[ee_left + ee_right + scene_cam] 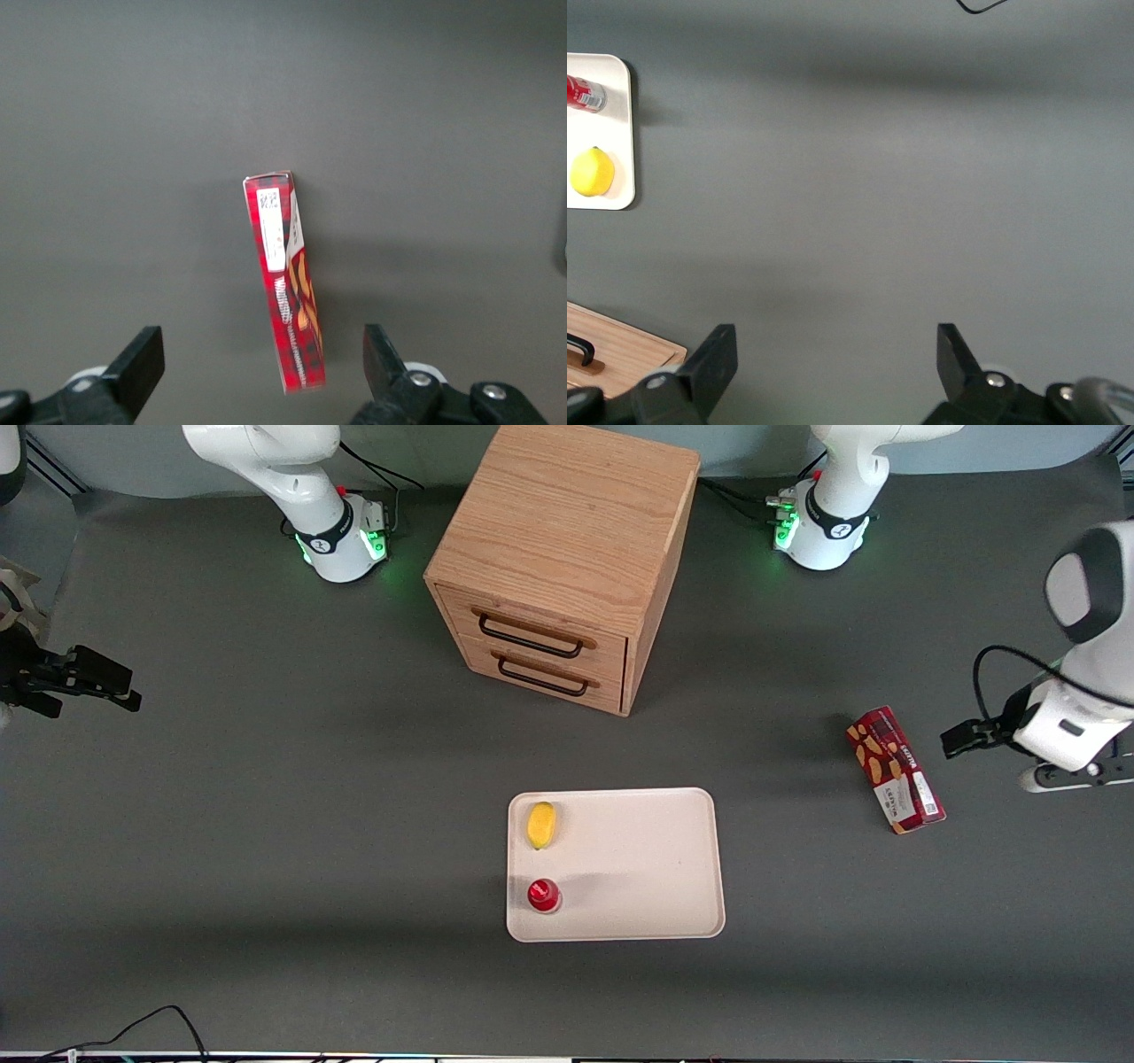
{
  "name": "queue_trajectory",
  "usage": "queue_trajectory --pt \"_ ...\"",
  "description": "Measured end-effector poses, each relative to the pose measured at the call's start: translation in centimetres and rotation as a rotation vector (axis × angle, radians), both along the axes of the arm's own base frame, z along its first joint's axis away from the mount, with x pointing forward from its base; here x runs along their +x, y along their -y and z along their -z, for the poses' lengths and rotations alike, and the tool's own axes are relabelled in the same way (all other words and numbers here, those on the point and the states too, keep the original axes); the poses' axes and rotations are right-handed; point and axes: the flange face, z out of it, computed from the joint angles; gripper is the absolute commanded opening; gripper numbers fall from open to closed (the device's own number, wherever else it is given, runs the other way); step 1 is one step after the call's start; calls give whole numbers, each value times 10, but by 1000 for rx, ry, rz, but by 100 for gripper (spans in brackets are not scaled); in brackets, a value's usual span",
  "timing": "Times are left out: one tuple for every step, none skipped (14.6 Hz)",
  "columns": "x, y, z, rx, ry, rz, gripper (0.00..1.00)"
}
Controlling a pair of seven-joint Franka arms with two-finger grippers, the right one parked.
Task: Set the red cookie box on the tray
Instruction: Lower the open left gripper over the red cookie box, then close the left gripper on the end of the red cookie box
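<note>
The red cookie box lies on the dark table toward the working arm's end, resting on a long narrow side, its white label panel and barcode showing. In the left wrist view the red cookie box stands below the camera with bare table around it. My gripper hovers beside the box, farther toward that end of the table. The gripper is open wide, its black fingers apart and touching nothing. The cream-white tray sits mid-table, nearer the front camera than the cabinet and well apart from the box.
On the tray lie a yellow lemon and a small round red-capped object, both at its edge toward the parked arm. A wooden drawer cabinet with two shut drawers stands farther from the front camera. A black cable lies at the table's front edge.
</note>
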Motion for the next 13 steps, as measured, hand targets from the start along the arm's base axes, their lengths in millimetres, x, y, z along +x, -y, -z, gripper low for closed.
queue_trajectory --pt "-5 -3 25 -19 12 -18 100" --pt "-10 -4 47 -32 25 -31 100" --pt "-15 -3 66 -44 41 -44 100" --pt "-19 -3 83 -54 56 -58 100" --pt "-23 -3 97 -60 72 -69 100" --pt "-26 -3 112 -60 89 -77 100" --pt "-28 -4 125 -58 103 -81 100" --pt "-30 -4 138 -54 116 -83 98" --pt "-33 -5 151 -49 131 -85 83" --pt "-35 -5 163 -45 141 -86 60" --pt "-38 -6 172 -43 146 -87 26" --pt "-40 -6 178 -41 149 -88 0" --pt "-41 -6 182 -40 149 -88 0"
